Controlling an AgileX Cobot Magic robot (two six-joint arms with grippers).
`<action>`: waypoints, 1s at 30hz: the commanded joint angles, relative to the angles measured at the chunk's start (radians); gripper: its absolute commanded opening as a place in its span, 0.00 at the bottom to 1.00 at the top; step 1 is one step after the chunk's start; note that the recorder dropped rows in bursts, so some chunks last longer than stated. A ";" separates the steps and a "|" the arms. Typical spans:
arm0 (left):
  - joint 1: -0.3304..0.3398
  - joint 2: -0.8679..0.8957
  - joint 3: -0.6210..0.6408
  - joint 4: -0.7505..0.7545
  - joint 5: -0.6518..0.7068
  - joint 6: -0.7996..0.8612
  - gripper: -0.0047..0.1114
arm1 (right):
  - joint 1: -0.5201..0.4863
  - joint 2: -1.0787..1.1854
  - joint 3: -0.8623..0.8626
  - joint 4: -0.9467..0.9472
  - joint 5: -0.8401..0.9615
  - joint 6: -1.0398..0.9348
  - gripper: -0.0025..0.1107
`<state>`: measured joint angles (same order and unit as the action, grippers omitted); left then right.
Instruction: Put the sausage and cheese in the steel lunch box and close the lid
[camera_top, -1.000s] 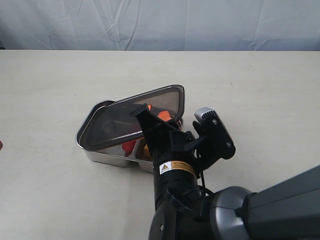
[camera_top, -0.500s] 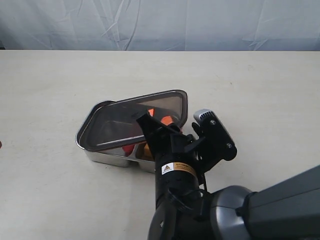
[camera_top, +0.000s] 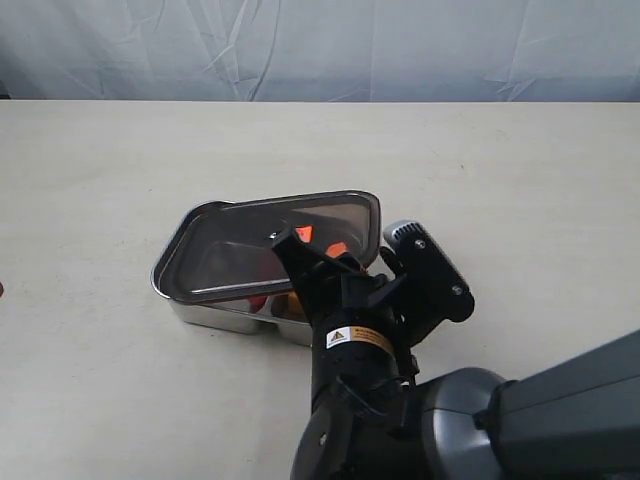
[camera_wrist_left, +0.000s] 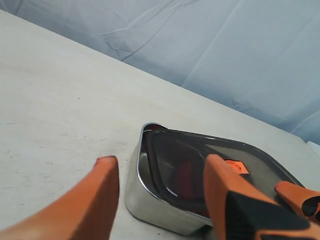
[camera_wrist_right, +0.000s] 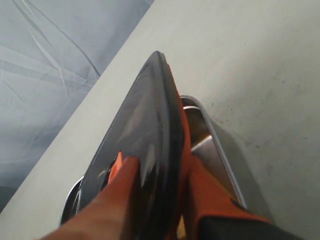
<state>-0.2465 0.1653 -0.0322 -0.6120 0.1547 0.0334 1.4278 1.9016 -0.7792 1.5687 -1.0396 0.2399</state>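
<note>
Right wrist view: right gripper (camera_wrist_right: 162, 165) pinches the lid (camera_wrist_right: 145, 130) at its edge, one finger on top, one under, so the lid's held. Lid lies over the steel lunch box (camera_wrist_right: 215, 135) w/ its long axis roughly along the box's. Exterior view: lid's left end seems down on the rim, near-right edge a bit raised. Sausage (camera_top: 259, 298) & cheese (camera_top: 292, 303) sit inside, peeking out under that raised edge. Left gripper (camera_wrist_left: 161, 160) hangs half open, empty, just off the box's left end. Right arm's nearer; next move prob. needs that edge lowered straight down, then let go.
</note>
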 joint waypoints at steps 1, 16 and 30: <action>-0.004 0.002 0.002 0.004 -0.015 0.005 0.47 | 0.002 0.016 0.016 0.099 0.098 -0.144 0.01; -0.004 0.002 0.002 0.004 -0.015 0.005 0.47 | 0.002 0.016 0.016 0.159 0.095 -0.317 0.01; -0.004 0.002 0.002 0.006 -0.015 0.005 0.47 | 0.002 0.016 0.016 0.141 0.104 -0.363 0.22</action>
<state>-0.2465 0.1653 -0.0322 -0.6060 0.1547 0.0334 1.4278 1.8994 -0.7813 1.6807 -1.0257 -0.0150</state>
